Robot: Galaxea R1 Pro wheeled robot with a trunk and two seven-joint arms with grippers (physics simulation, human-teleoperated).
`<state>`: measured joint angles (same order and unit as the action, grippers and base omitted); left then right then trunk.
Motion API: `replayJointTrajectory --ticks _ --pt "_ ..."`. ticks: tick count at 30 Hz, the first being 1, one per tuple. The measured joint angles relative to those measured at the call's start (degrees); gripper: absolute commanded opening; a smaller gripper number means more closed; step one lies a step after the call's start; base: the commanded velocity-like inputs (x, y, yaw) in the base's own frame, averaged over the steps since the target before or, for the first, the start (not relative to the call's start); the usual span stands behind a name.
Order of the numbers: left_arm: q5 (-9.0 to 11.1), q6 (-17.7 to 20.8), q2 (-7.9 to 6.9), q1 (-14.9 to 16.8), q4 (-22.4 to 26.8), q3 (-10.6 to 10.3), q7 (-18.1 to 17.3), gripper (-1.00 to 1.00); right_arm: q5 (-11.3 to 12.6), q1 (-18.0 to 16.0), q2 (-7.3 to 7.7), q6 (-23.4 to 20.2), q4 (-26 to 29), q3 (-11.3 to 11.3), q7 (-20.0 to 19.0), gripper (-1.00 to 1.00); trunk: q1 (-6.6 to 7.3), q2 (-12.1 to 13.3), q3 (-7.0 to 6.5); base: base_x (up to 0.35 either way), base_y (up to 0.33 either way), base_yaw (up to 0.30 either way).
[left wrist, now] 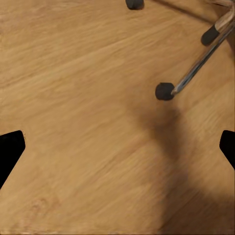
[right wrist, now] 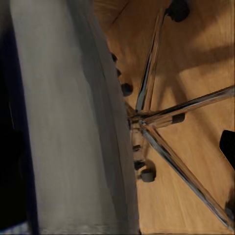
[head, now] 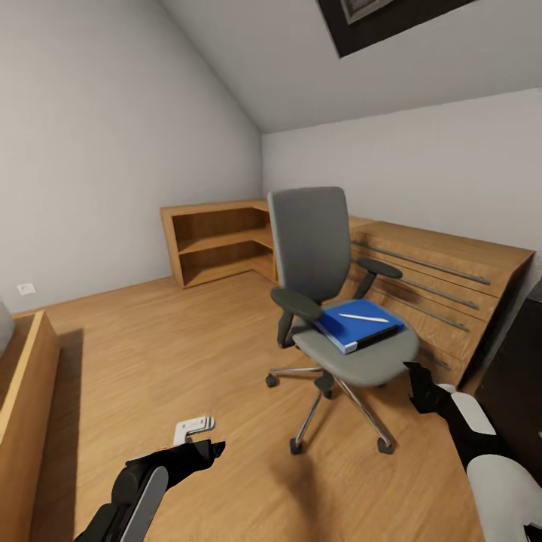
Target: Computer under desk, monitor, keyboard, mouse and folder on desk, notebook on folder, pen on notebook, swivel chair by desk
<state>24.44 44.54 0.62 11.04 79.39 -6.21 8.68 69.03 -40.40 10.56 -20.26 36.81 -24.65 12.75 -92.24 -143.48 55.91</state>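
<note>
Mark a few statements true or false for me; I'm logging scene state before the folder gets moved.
1. The blue folder lies on the swivel chair seat. True.
2. A white pen rests on top of the folder. True.
3. The left tool grips the folder. False: it hangs over bare wood floor, holding nothing.
4. The chair lies tipped on its side. False: it stands upright on its casters.
5. A wooden shelf unit stands behind the chair. True.

Soft, even light is filling the room. The swivel chair is casting a faint shadow on the floor. The right wrist view is looking smeared.
</note>
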Motion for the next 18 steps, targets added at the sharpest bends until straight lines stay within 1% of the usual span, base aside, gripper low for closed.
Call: replayJointTrajectory --ticks 11,18 --pt "0.0 -0.01 0.0 0.0 0.0 0.0 0.08 1.0 0.0 0.0 -0.07 0.06 0.0 0.0 0.0 1.0 0.0 0.0 0.0 -0.305 -0.024 0.0" --pt "0.0 0.0 0.0 0.0 0.0 0.0 0.08 1.0 -0.16 0.0 -0.09 0.09 0.0 0.12 -0.06 1.0 0.03 0.0 0.0 -0.07 -0.008 0.0"
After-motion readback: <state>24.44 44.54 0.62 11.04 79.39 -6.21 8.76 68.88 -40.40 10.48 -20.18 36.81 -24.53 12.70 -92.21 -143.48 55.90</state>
